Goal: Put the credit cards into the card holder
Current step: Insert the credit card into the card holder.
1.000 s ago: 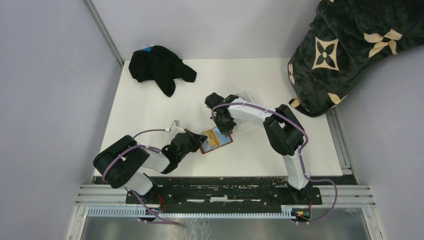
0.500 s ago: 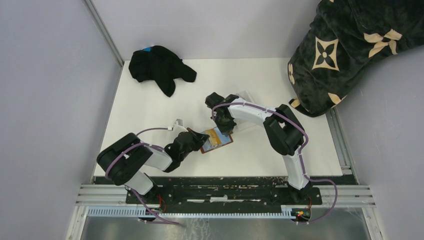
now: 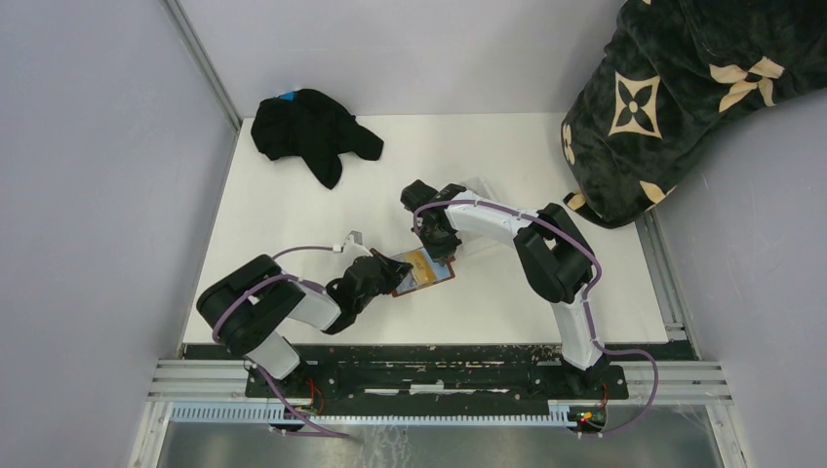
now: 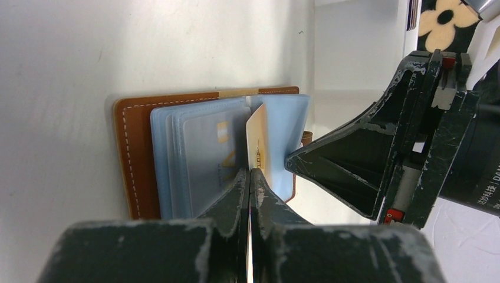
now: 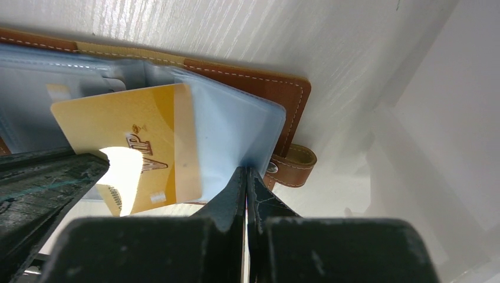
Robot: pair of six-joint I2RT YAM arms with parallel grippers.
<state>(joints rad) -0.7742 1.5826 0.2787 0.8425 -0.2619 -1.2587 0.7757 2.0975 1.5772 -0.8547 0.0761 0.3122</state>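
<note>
The left gripper (image 4: 249, 174) is closed tight on a yellow card (image 4: 257, 132), holding it by its near end with its printed face up. The card's far end reaches in among the clear blue sleeves of the holder (image 4: 132, 147), a brown leather wallet lying open and flat on the white bench (image 3: 293, 224), near its front middle.

The right gripper (image 5: 246, 172) is also pressed together, pinching the free edge of one sleeve (image 5: 230, 130) and lifting it. Seen from the right wrist, one end of the yellow card lies under this raised sleeve, while the rest, printed "VIP", is uncovered. The two grippers' tips are close together over the holder but do not touch.

A grey card (image 4: 206, 147) with a small yellow patch shows through the sleeves on the holder's left half. The holder's snap tab (image 5: 293, 160) hangs open at its right edge.

A clear tray (image 5: 413, 165) lies just beside the holder; its contents cannot be made out.
</note>
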